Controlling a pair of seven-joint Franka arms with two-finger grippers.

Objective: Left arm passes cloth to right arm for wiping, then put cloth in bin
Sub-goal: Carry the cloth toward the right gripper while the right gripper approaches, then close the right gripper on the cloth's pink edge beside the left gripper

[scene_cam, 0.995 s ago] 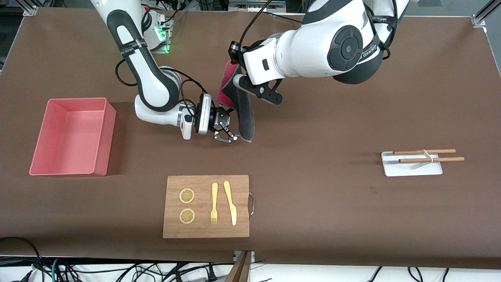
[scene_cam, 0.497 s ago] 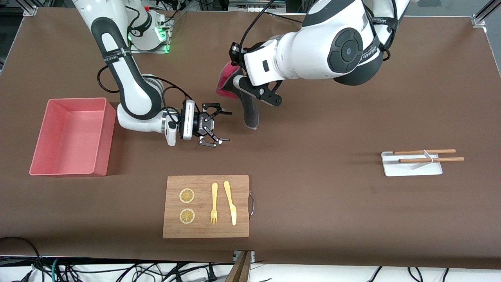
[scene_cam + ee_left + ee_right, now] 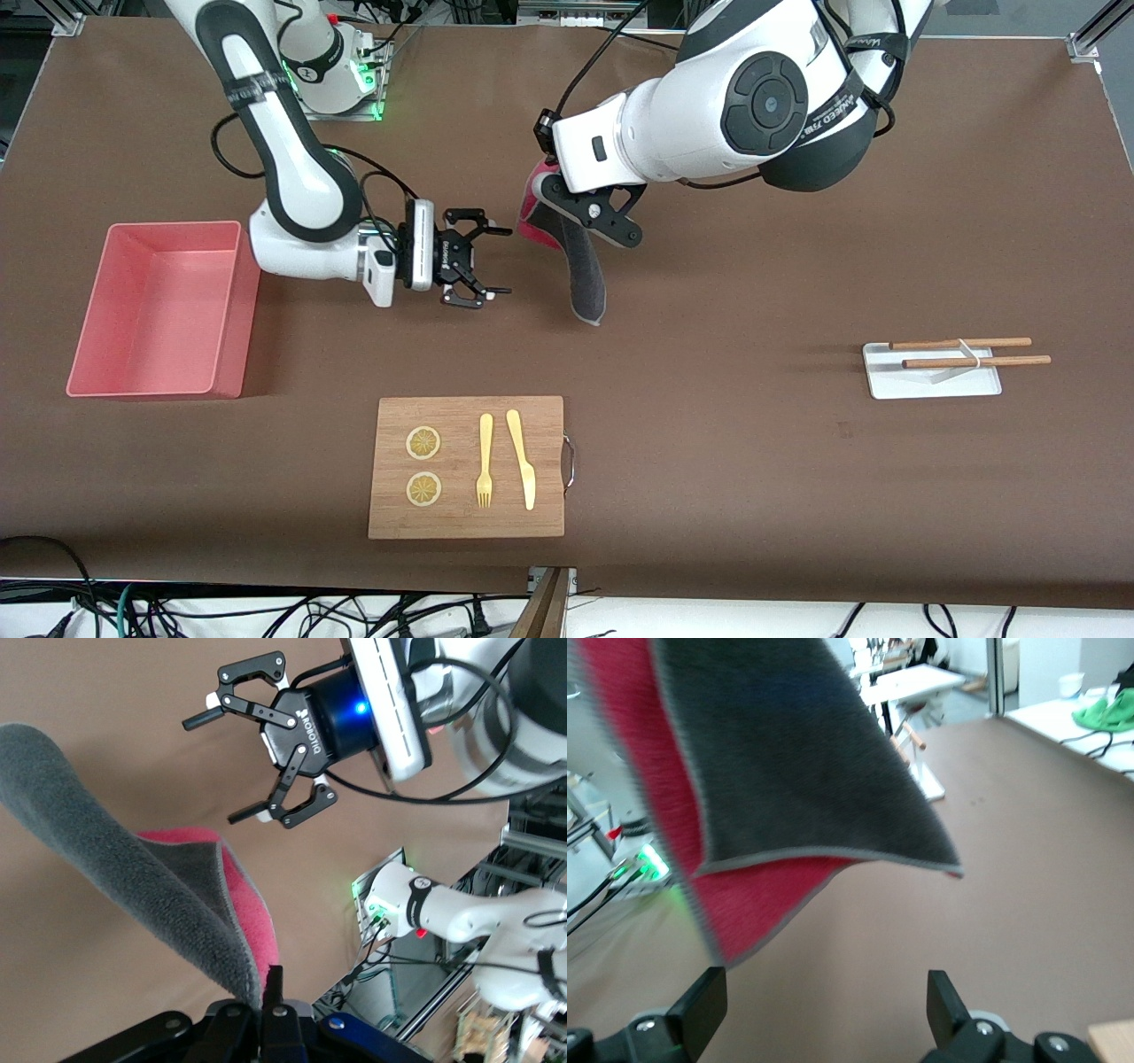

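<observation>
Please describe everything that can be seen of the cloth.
The cloth is a small soft rag, dark grey on one face and magenta-red on the other, with a fuzzy pile and a stitched edge. It hangs folded in the air over the bare table, pinched at its top by the left gripper. Its lower end dangles free. The open right gripper is beside it, not touching.

cloth (image 3: pixel 585 275): fuzzy fabric | bin (image 3: pixel 161 310): smooth plastic | cutting board (image 3: pixel 466 467): matt wood

left claw (image 3: pixel 567 208) gripping hanging cloth (image 3: pixel 585 279) (grey face out), right claw (image 3: pixel 492 260) spread
</observation>
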